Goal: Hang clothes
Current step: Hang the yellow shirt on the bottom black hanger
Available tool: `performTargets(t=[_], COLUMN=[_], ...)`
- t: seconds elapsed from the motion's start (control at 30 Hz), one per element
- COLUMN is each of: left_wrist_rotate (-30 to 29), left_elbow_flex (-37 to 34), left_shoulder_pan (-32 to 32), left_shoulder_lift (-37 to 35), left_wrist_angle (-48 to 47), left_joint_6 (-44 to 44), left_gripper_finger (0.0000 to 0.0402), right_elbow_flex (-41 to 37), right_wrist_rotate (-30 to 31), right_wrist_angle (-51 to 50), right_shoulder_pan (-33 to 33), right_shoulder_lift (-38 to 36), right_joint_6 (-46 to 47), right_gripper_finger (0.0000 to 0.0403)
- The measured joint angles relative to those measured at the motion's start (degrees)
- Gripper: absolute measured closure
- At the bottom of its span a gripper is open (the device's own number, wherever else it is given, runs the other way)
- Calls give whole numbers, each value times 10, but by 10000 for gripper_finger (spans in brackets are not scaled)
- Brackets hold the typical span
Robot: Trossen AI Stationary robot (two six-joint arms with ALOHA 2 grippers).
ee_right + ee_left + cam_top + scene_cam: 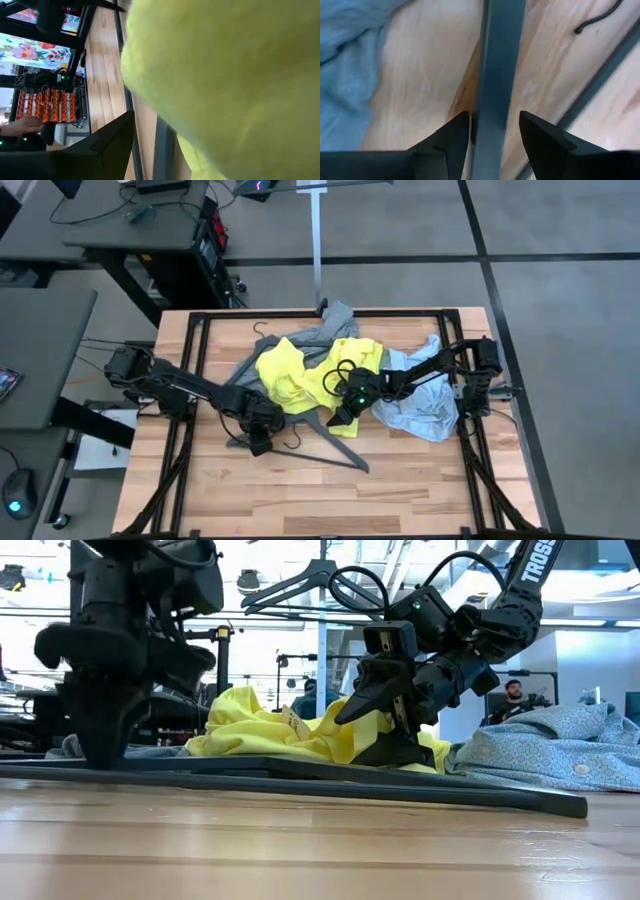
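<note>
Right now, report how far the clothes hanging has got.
Done: nothing hung; the yellow T-shirt, grey T-shirt and blue shirt lie heaped on the table. In hand: the left gripper straddles a black hanger bar; the right gripper sits at the yellow T-shirt's edge. Left: all three garments.

Neon-yellow T-shirt [235,85] fills view; dark finger [107,145] over wooden table [107,75]; hanger bar [164,150] below.

Wooden table [400,480] — heaped clothes [300,375], black hangers [330,450]
</note>
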Motion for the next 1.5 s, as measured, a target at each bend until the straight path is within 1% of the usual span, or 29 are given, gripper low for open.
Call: performTargets(t=[0.07, 0.1, 0.2, 0.23, 0.4, 0.47, 0.57, 0.63, 0.7, 0.8, 0.87, 0.9, 1.0, 1.07, 1.2, 1.27, 1.3, 1.33, 1.37, 1.43, 1.5], left_wrist_rotate=[0, 0, -8, -14, -52, -81, -95, -106, -112, -116, -91, -64, 62, 125, 184, 212, 209, 192, 159, 78, -42], left_elbow_flex=[1, 1, 1, 2, 15, 23, 48, 64, 84, 110, 126, 132, 139, 144, 165, 180, 189, 199, 212, 246, 286], left_shoulder_pan=[1, 2, 2, 2, -2, -4, -7, -9, -12, -16, -18, -16, 2, 9, 9, 11, 11, 11, 11, 11, 11], left_shoulder_lift=[18, 25, 34, 33, 3, -15, -30, -36, -41, -54, -63, -67, -73, -73, -75, -75, -75, -75, -75, -75, -75], left_wrist_angle=[5, 4, 0, 1, -23, -49, -69, -101, -104, -103, -104, -102, -107, -115, -154, -166, -173, -182, -193, -219, -231], left_joint_6=[0, 0, 8, 3, -5, -10, -18, -17, 0, 59, 112, 133, 161, 172, 199, 208, 208, 205, 202, 204, 213], left_gripper_finger=[254, 267, 331, 338, 338, 338, 338, 338, 338, 338, 338, 338, 338, 338, 338, 338, 338, 338, 338, 338, 338], right_elbow_flex=[0, 0, 0, 0, 0, 0, 0, 0, 0, -3, -1, -1, 0, 0, 0, 0, 0, 0, 0, 0, 0], right_wrist_rotate=[0, 0, 0, 0, 0, 0, -4, -19, -27, -29, -30, -31, -31, -31, -30, -30, -31, -32, -33, -39, -45], right_wrist_angle=[0, 0, 0, 0, 4, 7, 13, 27, 27, 16, -1, -16, -85, -128, -202, -224, -231, -237, -242, -246, -247], right_shoulder_pan=[0, 0, 0, 0, 0, 0, -1, -5, -5, -9, -16, -21, -42, -60, -93, -104, -109, -115, -120, -130, -141], right_shoulder_lift=[0, 0, 0, 0, 0, 0, 0, 0, -6, -33, -62, -76, -119, -149, -211, -242, -257, -273, -287, -321, -359], right_joint_6=[0, 0, 0, 0, 2, 4, 13, 21, 15, -31, -70, -91, -160, -198, -253, -270, -272, -273, -272, -266, -243], right_gripper_finger=[158, 158, 158, 158, 158, 158, 158, 158, 158, 158, 158, 158, 158, 158, 159, 159, 159, 159, 159, 159, 159])
